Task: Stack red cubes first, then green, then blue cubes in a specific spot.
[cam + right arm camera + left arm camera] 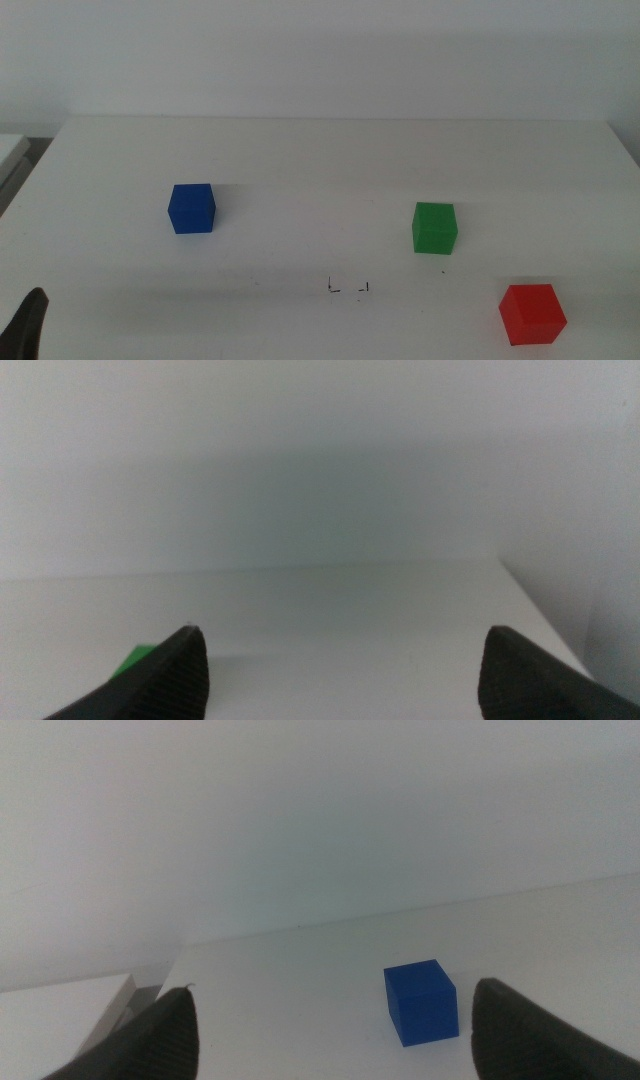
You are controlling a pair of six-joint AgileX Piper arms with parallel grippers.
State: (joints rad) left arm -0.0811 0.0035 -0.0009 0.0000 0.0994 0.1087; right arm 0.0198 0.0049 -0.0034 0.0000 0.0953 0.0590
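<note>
just one red cube (532, 312), one green cube (434, 227), one blue cube (191, 208).

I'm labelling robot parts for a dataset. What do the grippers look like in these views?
Both the left gripper and right gripper have two dark grey-black jaws with finely ribbed surfaces and rounded tips. No cables or markings show on them.

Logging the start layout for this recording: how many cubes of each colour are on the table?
Red cube: 1
Green cube: 1
Blue cube: 1
Total: 3 cubes, all apart on the table, none on the pen marks.
</note>
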